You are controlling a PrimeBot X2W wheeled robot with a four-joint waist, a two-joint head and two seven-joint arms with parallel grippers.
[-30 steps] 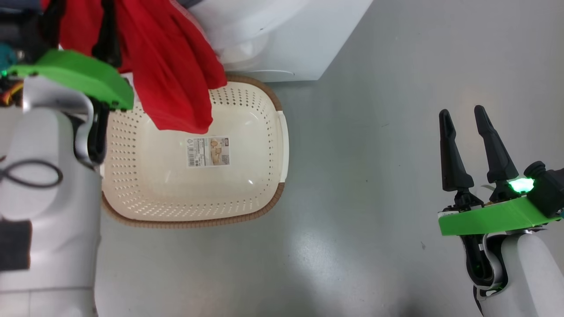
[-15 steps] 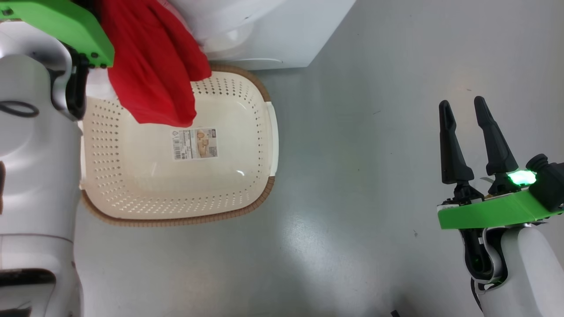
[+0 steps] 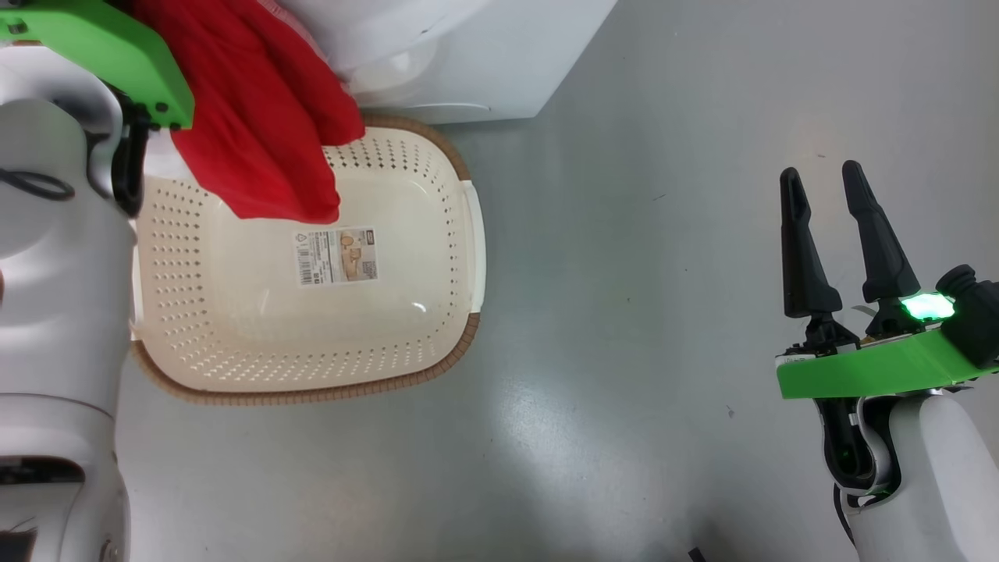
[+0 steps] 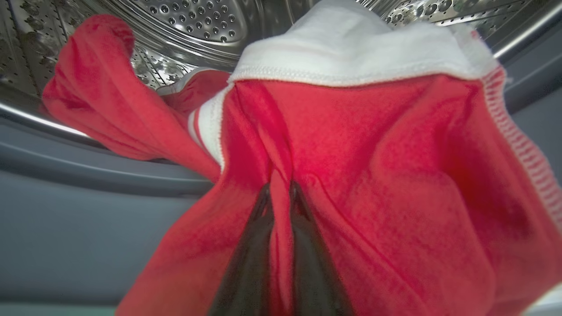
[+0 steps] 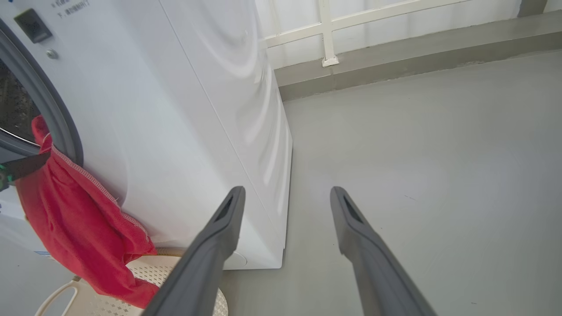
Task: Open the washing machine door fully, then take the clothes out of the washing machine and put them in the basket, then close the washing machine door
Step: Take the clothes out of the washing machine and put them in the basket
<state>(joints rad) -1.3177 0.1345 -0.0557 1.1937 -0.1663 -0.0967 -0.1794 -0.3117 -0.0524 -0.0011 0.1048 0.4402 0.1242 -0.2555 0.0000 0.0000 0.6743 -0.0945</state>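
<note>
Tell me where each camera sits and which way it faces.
Head: on the head, facing down at basket, clothes and floor; left forearm and open right pincer show.
Left wrist: on the left arm, facing into the drum; left pincer shut on the clothes.
Right wrist: on the right arm, facing the washer and floor; right pincer shows.
Shared: head and right wrist both show basket and clothes.

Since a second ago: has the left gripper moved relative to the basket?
Yes. Against the basket, the left gripper shifted up the head view, toward the washing machine.
</note>
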